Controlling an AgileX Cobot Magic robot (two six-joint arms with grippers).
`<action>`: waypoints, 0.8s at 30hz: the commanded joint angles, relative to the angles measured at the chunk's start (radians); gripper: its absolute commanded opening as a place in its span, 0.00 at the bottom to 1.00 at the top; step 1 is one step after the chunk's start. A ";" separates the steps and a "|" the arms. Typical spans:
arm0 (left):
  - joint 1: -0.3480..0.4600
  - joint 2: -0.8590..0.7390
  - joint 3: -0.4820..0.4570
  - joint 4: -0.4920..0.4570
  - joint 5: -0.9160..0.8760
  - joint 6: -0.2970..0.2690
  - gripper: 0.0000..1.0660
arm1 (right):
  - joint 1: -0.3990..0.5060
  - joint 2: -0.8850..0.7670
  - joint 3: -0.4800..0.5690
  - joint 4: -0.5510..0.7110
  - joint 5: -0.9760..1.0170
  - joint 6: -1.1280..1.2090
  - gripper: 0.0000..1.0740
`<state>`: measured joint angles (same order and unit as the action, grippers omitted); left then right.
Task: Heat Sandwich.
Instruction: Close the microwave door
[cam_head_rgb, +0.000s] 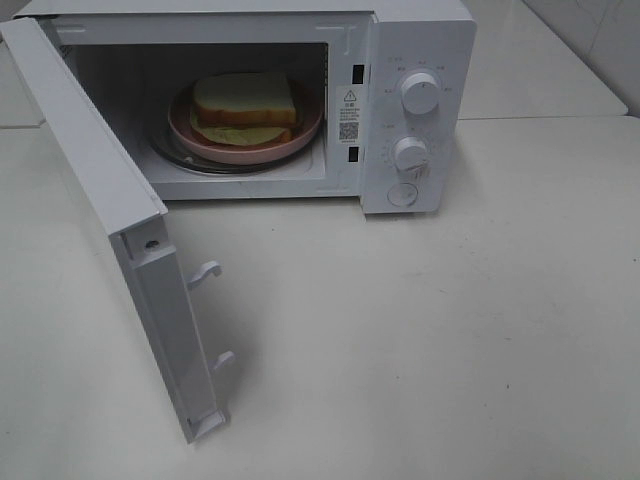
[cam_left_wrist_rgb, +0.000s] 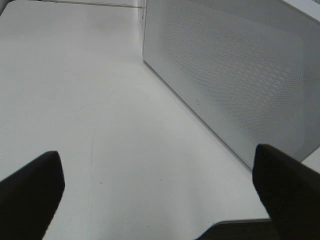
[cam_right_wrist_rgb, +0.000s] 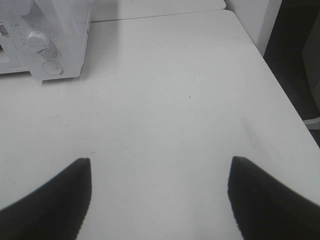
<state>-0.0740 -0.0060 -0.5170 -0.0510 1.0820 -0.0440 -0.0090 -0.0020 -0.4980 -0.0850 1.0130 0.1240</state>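
A boxy white microwave (cam_head_rgb: 440, 60) stands on the white counter (cam_head_rgb: 450, 330). Its perforated door (cam_left_wrist_rgb: 235, 75) is swung open just ahead of the left hand (cam_left_wrist_rgb: 157, 165). Two round white knobs (cam_right_wrist_rgb: 37, 39) sit well beyond the right hand (cam_right_wrist_rgb: 160, 162).

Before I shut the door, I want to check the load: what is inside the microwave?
Inside the microwave, a sandwich lies on a pink plate, which sits on a glass turntable. The sandwich hides the plate's middle, and the plate covers most of the turntable.
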 joint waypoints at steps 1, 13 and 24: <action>-0.002 -0.004 -0.010 -0.014 -0.028 0.002 0.91 | -0.007 -0.029 0.000 -0.001 -0.013 -0.002 0.69; -0.002 0.099 -0.028 0.004 -0.126 0.003 0.70 | -0.007 -0.029 0.000 -0.001 -0.013 -0.002 0.67; -0.002 0.396 0.029 0.007 -0.398 0.003 0.20 | -0.007 -0.029 0.000 -0.001 -0.013 -0.002 0.67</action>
<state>-0.0740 0.3520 -0.4990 -0.0500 0.7420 -0.0440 -0.0090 -0.0020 -0.4980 -0.0850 1.0130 0.1240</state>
